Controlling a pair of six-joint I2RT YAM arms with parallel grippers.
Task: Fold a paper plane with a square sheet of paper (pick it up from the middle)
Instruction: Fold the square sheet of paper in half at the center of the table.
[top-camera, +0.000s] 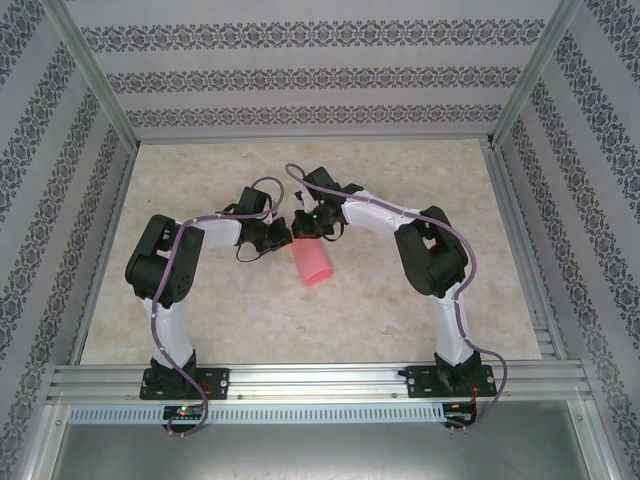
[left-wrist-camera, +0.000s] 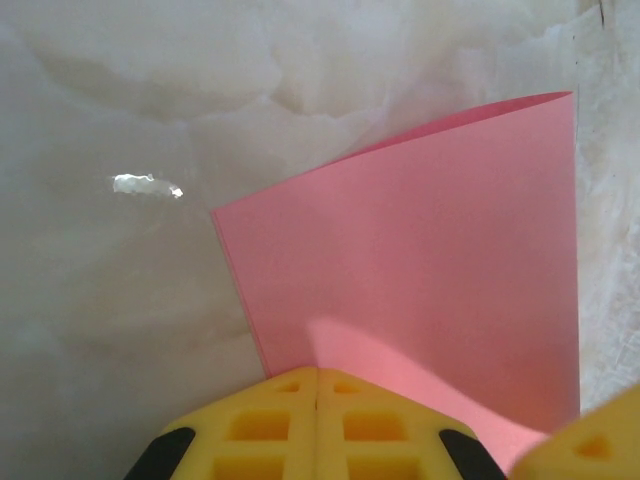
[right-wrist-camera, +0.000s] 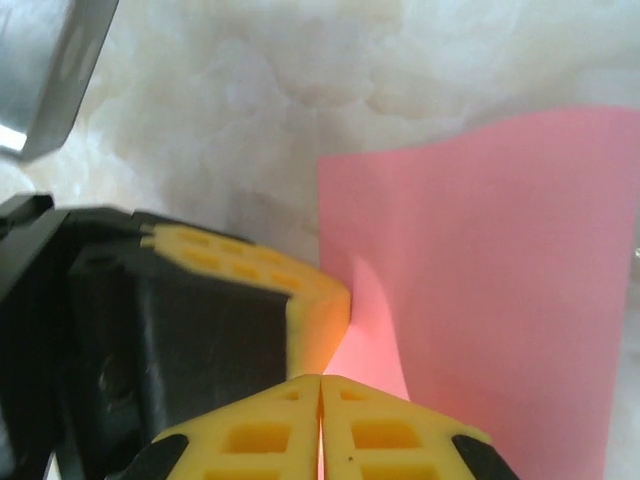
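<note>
Left gripper: jaws pinch square sheet of paper.
Right gripper: jaws pinch same edge, alongside.
Worktop: paper bows above it, likely readied for folding.

This is a robotics lab test cell. An aluminium-profile frame encloses a marble-look tabletop, patterned wallpaper panels form 3 walls, and 2 cabled arms, left arm and right arm, are bolted to a slotted rail.
</note>
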